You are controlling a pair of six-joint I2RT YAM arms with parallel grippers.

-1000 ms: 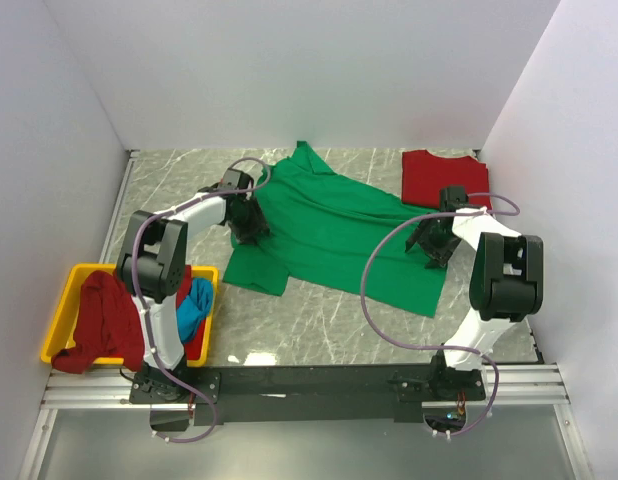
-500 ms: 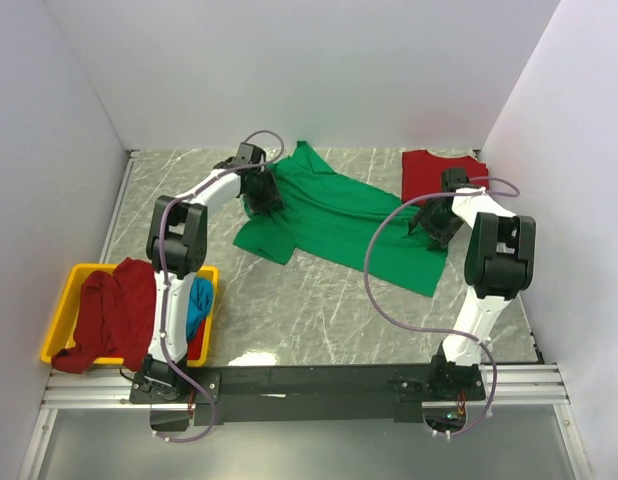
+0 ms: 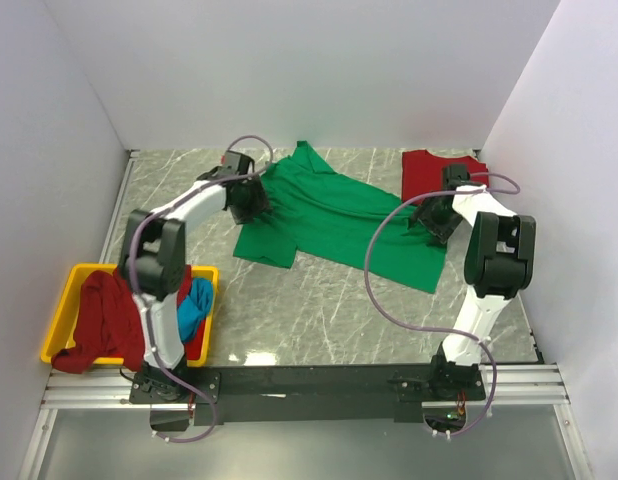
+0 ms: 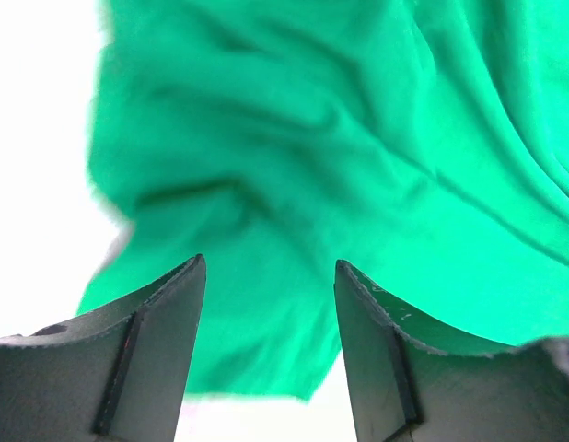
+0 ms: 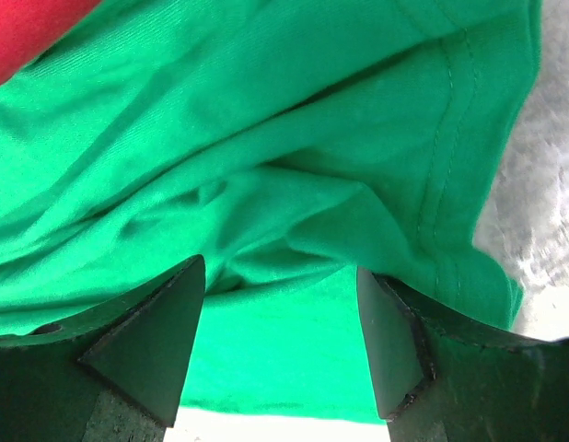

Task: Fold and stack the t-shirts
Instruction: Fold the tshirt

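Mostly flat green t-shirt (image 3: pixel 329 215), rumpled, creased

Bin (image 3: pixel 77 270) left of spread t-shirt (image 3: pixel 334 225)

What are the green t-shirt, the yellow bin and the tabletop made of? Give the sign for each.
The green t-shirt: soft knit cloth, matte; loose folds, stitched hem in the right wrist view. The yellow bin: likely rigid plastic, smooth; straight, even walls. The table: grey-veined marble look, slight sheen; stone or printed laminate, cannot tell.
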